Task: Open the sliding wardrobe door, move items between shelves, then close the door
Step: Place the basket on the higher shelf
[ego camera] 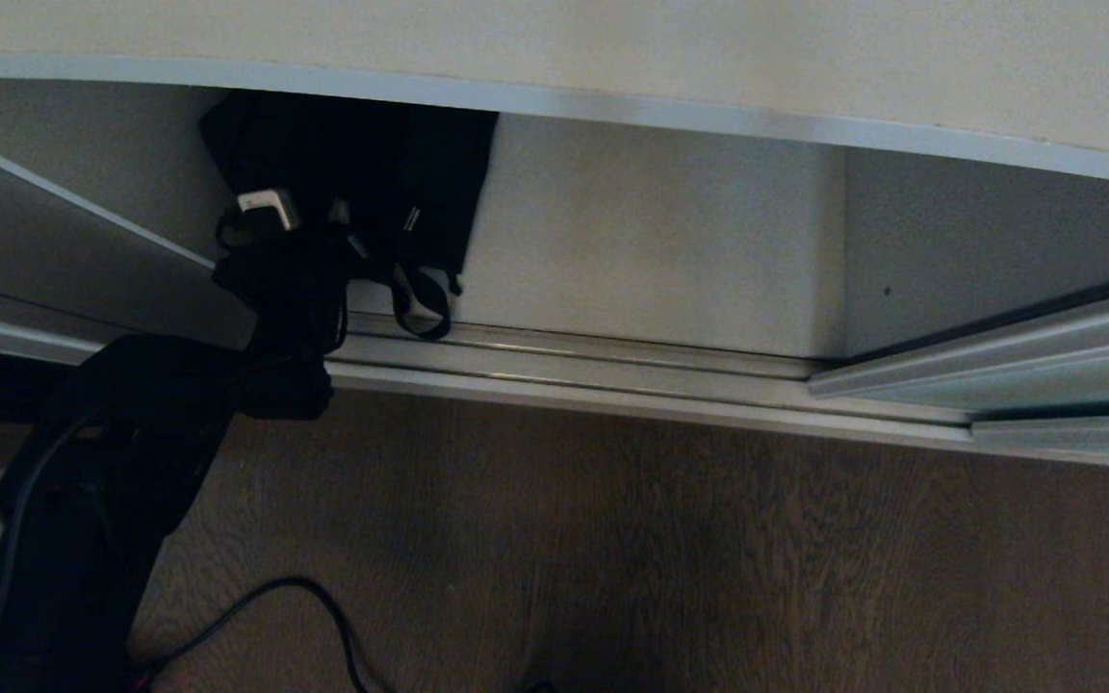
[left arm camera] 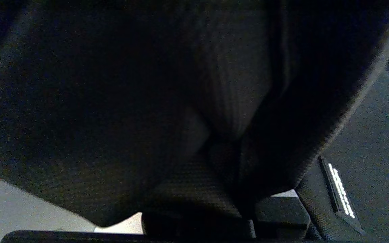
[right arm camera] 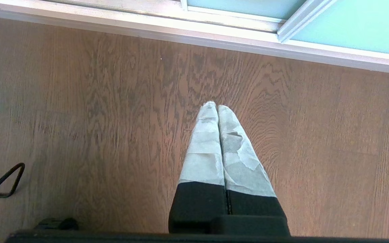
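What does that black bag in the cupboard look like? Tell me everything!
The black bag is soft, floppy woven fabric. It slumps in the wardrobe's bottom compartment, at its left end under a white shelf. Thin black straps with small buckles dangle down, one looping onto the metal door track. The left gripper is pressed into its lower front, and the cloth nearly fills that wrist's view.

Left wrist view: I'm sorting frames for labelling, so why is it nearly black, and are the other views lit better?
Left wrist view: soft black fabric bag fills and darkens it. Head view: dim, bowed white shelf edge. Right wrist view: bright, sharp brown wood floor.
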Available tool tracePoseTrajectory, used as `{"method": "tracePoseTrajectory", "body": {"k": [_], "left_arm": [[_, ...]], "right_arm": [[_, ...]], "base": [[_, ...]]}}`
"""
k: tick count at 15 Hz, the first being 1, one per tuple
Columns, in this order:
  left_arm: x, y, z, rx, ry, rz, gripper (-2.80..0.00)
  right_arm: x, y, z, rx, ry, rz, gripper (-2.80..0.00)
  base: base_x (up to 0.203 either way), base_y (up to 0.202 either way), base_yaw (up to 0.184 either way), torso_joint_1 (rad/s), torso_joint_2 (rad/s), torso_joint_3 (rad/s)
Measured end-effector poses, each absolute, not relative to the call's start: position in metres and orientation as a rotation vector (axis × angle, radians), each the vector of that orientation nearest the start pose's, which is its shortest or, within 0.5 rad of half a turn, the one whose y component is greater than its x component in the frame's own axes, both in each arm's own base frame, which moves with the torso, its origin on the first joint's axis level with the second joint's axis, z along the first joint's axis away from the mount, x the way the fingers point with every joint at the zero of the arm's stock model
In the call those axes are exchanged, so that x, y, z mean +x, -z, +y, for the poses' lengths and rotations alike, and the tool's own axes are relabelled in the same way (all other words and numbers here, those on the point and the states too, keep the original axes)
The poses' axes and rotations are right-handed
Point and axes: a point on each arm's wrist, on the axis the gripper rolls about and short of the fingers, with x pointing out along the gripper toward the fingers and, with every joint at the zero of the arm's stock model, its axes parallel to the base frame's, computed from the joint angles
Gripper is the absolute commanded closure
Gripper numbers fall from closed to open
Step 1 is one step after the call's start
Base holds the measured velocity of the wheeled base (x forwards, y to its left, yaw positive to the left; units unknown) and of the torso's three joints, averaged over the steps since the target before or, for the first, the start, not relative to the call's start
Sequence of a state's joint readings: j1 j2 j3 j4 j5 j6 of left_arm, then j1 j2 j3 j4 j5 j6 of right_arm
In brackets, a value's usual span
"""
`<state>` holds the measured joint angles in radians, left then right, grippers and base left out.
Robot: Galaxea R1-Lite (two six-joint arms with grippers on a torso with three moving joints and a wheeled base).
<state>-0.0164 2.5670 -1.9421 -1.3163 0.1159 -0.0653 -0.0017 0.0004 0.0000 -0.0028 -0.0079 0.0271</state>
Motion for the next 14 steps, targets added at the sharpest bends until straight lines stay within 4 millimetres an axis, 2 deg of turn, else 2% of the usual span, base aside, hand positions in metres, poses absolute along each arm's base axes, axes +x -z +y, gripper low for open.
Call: {"method": "tracePoseTrajectory", "body": {"k": [12,14], "left_arm": [[0.5167,-0.1896,-0.0083,-0.109,-0.106,-0.667,0.00],[0.5164,-0.1906,-0.0085,-0.106,-0.103,-0.668,0.00]], "right_arm": [[-0.0228,-0.0757,-0.0001,0.027,0.009,-0.002,0.00],[-0.0228,-0.0758,-0.0001,0.027,0.009,-0.002,0.00]], "base": [[0.000,0.000,0.000,0.000,0.00,0.000],[-0.113,0.000,0.001,0.003,0.00,0.004]]}}
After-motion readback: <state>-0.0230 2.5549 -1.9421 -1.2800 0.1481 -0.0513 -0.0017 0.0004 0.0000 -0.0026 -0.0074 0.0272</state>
